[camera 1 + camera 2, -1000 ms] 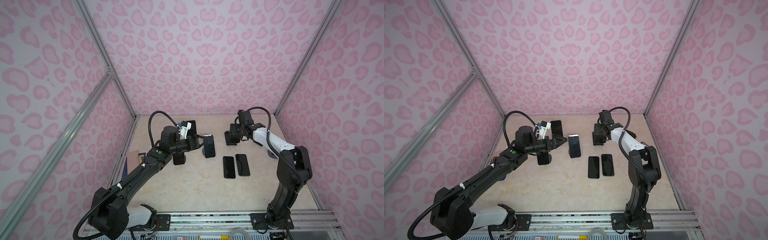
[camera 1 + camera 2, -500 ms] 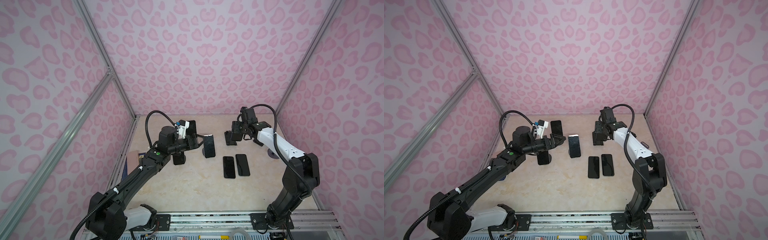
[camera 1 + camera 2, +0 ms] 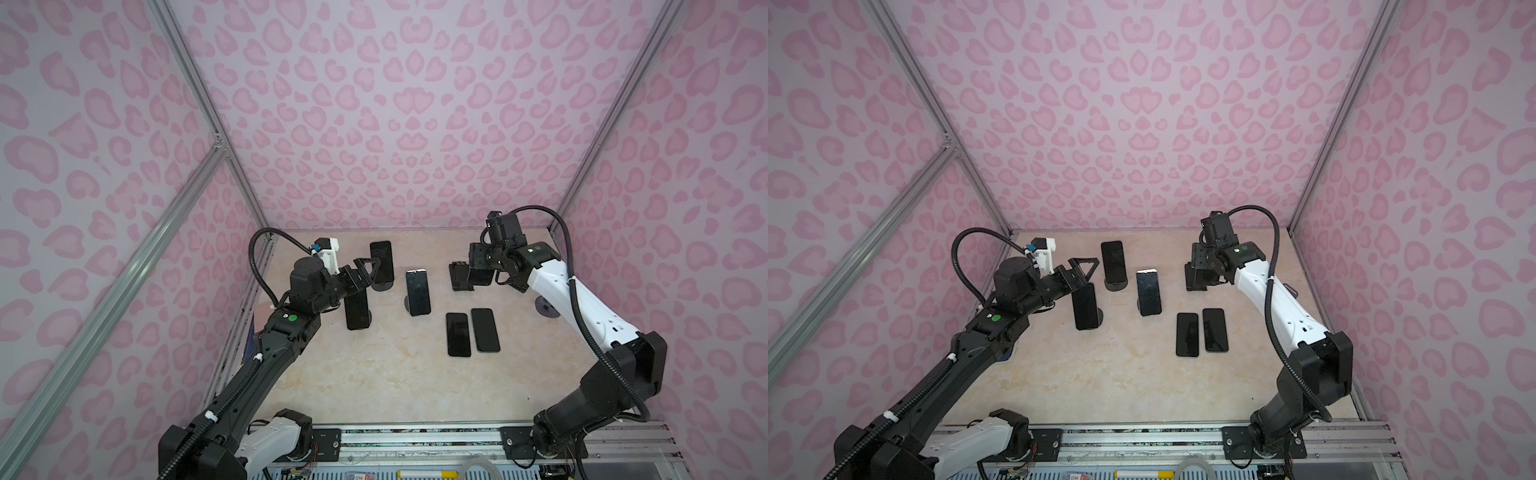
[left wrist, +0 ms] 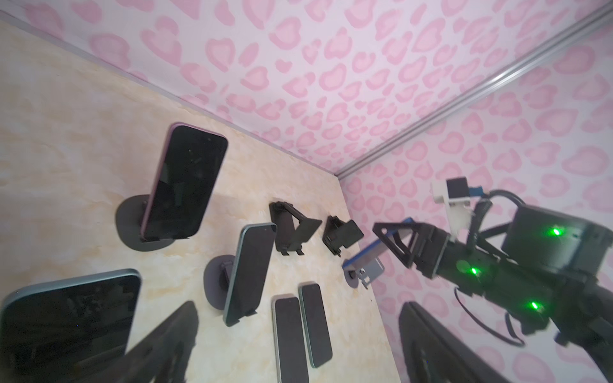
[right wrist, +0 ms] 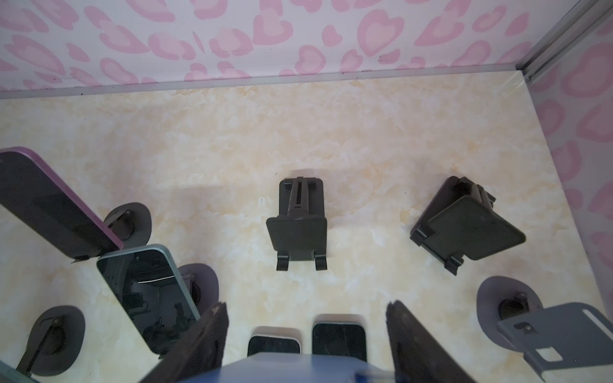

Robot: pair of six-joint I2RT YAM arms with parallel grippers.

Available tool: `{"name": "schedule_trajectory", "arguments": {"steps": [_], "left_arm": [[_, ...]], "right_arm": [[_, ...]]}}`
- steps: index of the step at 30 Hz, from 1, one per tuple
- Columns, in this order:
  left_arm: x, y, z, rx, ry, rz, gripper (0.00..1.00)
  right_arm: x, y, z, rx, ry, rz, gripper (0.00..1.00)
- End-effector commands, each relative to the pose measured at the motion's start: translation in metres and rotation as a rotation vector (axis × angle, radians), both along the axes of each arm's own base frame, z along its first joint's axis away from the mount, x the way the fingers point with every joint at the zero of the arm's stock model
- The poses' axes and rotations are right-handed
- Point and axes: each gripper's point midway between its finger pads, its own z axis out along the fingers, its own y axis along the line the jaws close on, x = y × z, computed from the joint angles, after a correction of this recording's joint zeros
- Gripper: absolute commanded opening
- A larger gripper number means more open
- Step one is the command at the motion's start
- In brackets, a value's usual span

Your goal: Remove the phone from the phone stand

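Observation:
My right gripper [image 3: 478,270] is shut on a blue phone [image 4: 374,252], held off the table above two black folding stands [image 5: 300,225]; the same phone shows between its fingers [image 5: 199,341] in the right wrist view. An empty grey round-base phone stand [image 3: 547,309] sits to the right of it. My left gripper [image 3: 368,272] is open and empty, just above a dark phone [image 3: 357,311] that leans on its stand. A purple phone [image 3: 381,259] and a teal phone [image 3: 417,292] also lean on round-base stands.
Two phones [image 3: 459,334] [image 3: 484,329] lie flat side by side on the beige table [image 3: 374,382], right of centre. Pink patterned walls with metal rails close in the back and both sides.
The right arm has risen, carrying the blue phone higher. The left gripper has shifted slightly left and stays open.

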Motion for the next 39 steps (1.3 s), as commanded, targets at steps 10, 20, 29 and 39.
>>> {"name": "schedule_trajectory", "arguments": {"steps": [10,20,29,39], "left_arm": [[0.012,0.015,-0.006,-0.015,0.037,0.071,0.98],[0.012,0.006,-0.01,-0.038,0.067,0.025,0.98],[0.011,0.003,-0.008,-0.052,0.065,0.007,0.98],[0.009,0.0,-0.006,-0.067,0.065,-0.009,0.98]], "right_arm": [[-0.058,0.039,-0.025,0.049,0.102,0.06,0.71],[-0.097,0.083,-0.058,0.135,0.195,0.095,0.7],[-0.126,0.12,-0.093,0.161,0.255,0.129,0.7],[-0.147,0.146,-0.132,0.168,0.354,0.154,0.7]]}}
